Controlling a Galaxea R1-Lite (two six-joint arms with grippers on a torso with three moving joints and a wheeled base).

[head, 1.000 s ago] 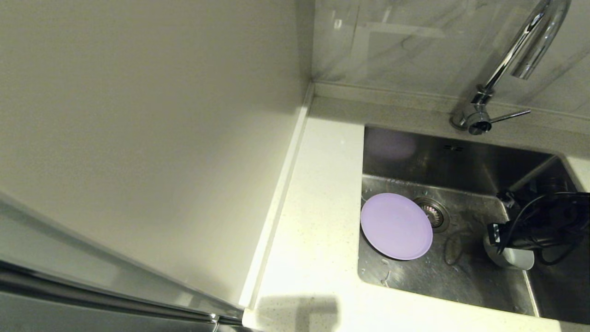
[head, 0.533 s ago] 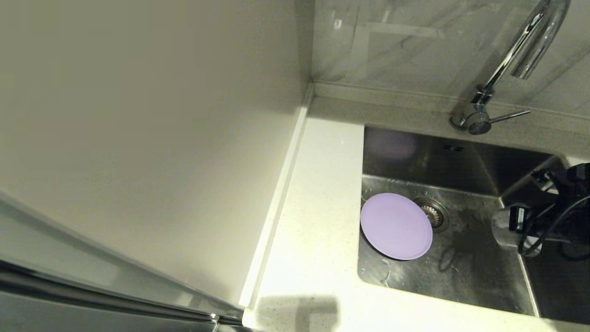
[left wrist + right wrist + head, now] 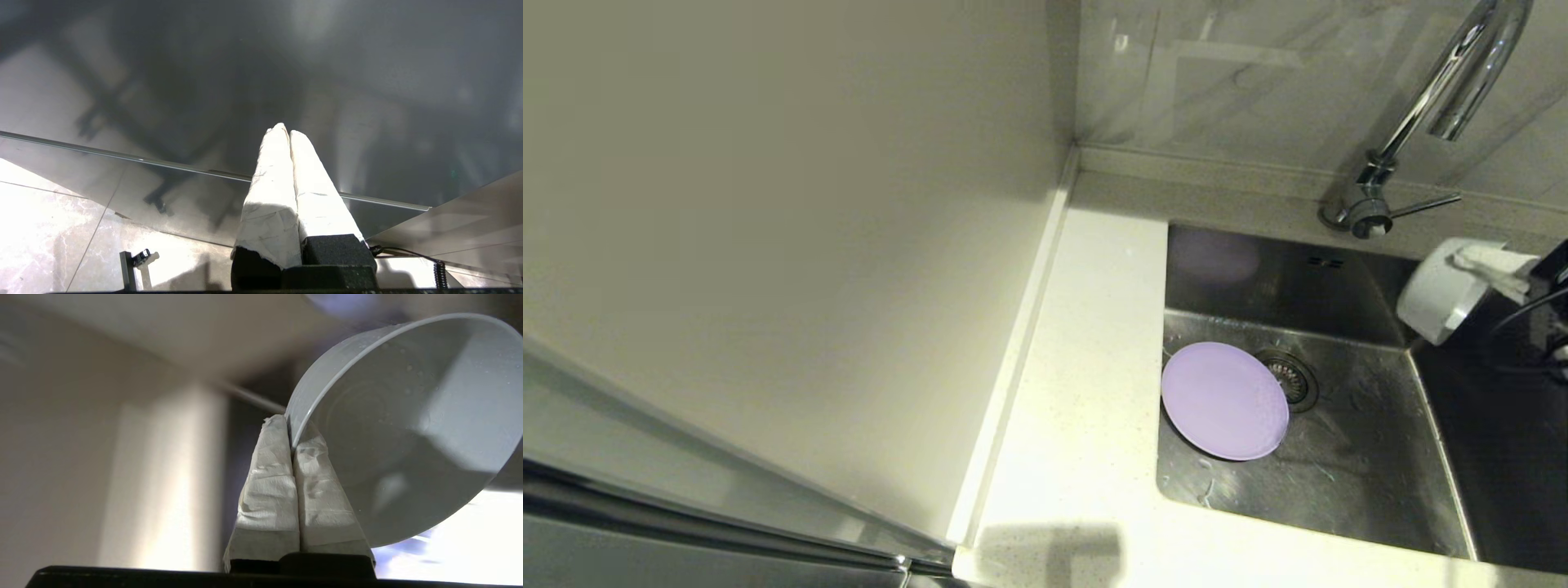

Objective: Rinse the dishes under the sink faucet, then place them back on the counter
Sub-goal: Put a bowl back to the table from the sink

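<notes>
Head view: right gripper point(image 3: 1486, 265) raised over sink point(image 3: 1339, 269) | pinching tilted blue-grey bowl point(image 3: 1433, 296) rim

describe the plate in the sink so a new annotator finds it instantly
Start at the square steel sink set into the white counter. On its floor, against the left wall beside the round drain strainer, lies the lilac plate: flat, wide and round, the only coloured dish down there.

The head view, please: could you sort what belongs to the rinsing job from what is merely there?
Belongs to the job:
- small pale blue-grey bowl, held tilted in the right gripper
- flat round lilac plate in the square steel sink
- curved chrome faucet
- white speckled counter

Merely there:
- beige wall panel
</notes>
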